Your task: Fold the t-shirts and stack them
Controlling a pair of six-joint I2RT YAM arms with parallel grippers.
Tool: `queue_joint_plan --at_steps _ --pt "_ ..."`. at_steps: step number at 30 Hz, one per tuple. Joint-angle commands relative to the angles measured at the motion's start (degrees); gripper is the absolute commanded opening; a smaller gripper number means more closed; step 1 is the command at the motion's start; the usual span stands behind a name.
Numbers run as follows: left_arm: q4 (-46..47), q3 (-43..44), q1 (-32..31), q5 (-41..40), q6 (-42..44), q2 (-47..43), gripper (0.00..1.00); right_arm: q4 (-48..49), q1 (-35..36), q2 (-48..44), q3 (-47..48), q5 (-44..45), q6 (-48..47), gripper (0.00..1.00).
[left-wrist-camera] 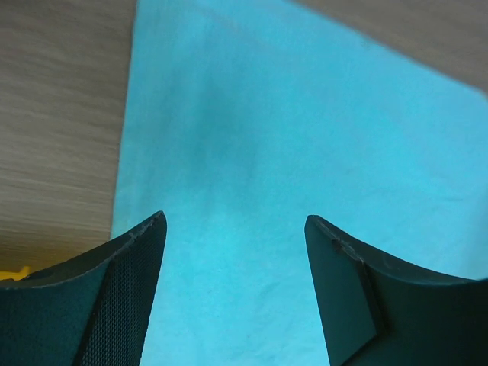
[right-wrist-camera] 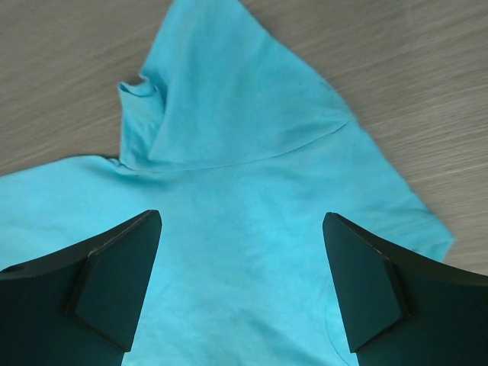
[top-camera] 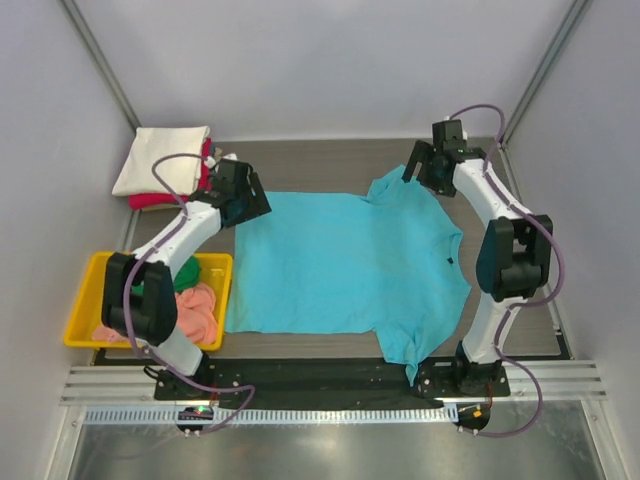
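Observation:
A turquoise-blue t-shirt (top-camera: 340, 265) lies spread flat across the middle of the table, collar towards the right. One sleeve (top-camera: 400, 185) points to the far side and the other (top-camera: 410, 345) reaches the near edge. My left gripper (top-camera: 250, 205) hovers open over the shirt's far-left hem corner, with only flat cloth (left-wrist-camera: 252, 152) under its fingers (left-wrist-camera: 137, 259). My right gripper (top-camera: 420, 172) is open above the far sleeve and shoulder (right-wrist-camera: 229, 99), and nothing sits between its fingers (right-wrist-camera: 122, 259). A folded cream-white shirt (top-camera: 160, 158) rests on a red one (top-camera: 150, 202) at the back left.
A yellow tray (top-camera: 80, 300) stands at the left edge, holding a crumpled green shirt (top-camera: 185, 275) and a salmon-pink one (top-camera: 200, 312). Bare wooden tabletop (top-camera: 320, 165) runs along the far side. Grey walls close in on the left, back and right.

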Motion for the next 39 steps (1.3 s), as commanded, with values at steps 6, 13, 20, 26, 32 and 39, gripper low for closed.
queue_joint_plan --at_steps 6,13,20,26,32,39 --pt "9.64 -7.49 -1.02 2.86 -5.84 9.30 0.72 3.54 -0.53 7.05 -6.61 -3.76 3.32 0.92" --pt "10.79 -4.78 -1.02 2.78 -6.02 16.15 0.71 3.80 -3.68 14.43 -4.16 -4.47 4.29 0.92" --pt "5.27 11.79 0.03 2.34 -4.61 27.05 0.70 -1.81 -5.10 27.43 16.70 -6.49 0.00 0.89" --pt "-5.37 34.05 1.18 2.25 -2.86 37.60 0.70 -7.62 -5.10 40.18 41.70 -9.03 -3.44 0.90" --pt "-16.02 48.59 1.00 2.09 0.13 36.77 0.69 -7.54 -5.01 36.26 45.52 -10.27 -5.99 0.92" --pt "-8.73 19.61 -3.29 -5.47 -0.82 8.85 0.70 -5.17 -5.10 13.15 26.89 -2.28 -5.21 0.92"
